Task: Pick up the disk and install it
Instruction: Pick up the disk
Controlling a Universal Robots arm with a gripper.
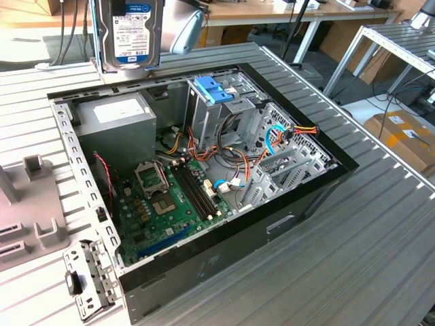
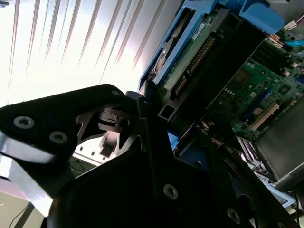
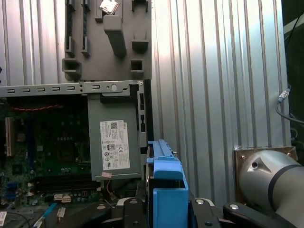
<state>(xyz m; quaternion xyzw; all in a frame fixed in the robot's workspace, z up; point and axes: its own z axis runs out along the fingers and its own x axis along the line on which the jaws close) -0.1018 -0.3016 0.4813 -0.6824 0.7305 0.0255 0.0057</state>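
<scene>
A: Gripper state?
B: The gripper (image 2: 151,107) is clamped on the disk (image 1: 129,30). Both wrist views show its black fingers (image 2: 66,118) on either side of the light blue carrier bracket.
A: Where's the disk?
B: In the air, upright, with the white-and-blue label facing the exterior camera. It's over the far edge of the open computer case (image 1: 238,238), above the grey power supply (image 1: 109,119). Not yet installed.
A: Drive cage?
B: The metal drive cage (image 1: 228,119) is inside the case with a blue latch piece (image 1: 213,88) on top. It's toward the exterior view's right of the disk, apart from it.
A: Anything else?
B: The green motherboard (image 1: 170,197) is on the case floor, with orange and blue cables (image 1: 272,136) by the cage. A grey fixture plate (image 1: 20,197) sits on the ribbed metal table (image 1: 380,258), at the exterior view's left of the case.
</scene>
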